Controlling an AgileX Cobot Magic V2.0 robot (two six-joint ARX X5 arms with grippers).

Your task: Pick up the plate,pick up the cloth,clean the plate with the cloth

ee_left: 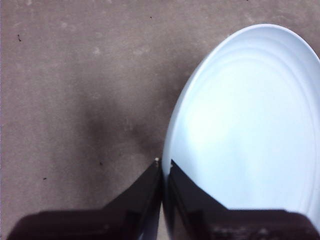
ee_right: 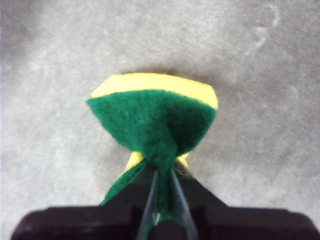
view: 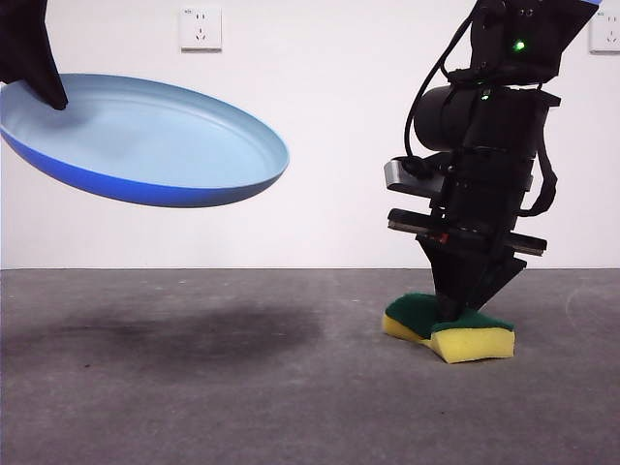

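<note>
Both grippers pinch something. Left gripper [ee_left: 163, 167] holds the plate [view: 145, 145] by its rim, up in the air — stiff, light, slippery. Right gripper [ee_right: 162, 172] squeezes the sponge [view: 450, 331] on the table — soft, squashed in the middle.

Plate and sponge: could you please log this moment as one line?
left gripper: shut on plate rim, plate held above table | right gripper: pinching sponge on table

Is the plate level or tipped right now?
Tipped. The left pincer grips the plate by its rim, off the table, inside face showing in the front view.
</note>
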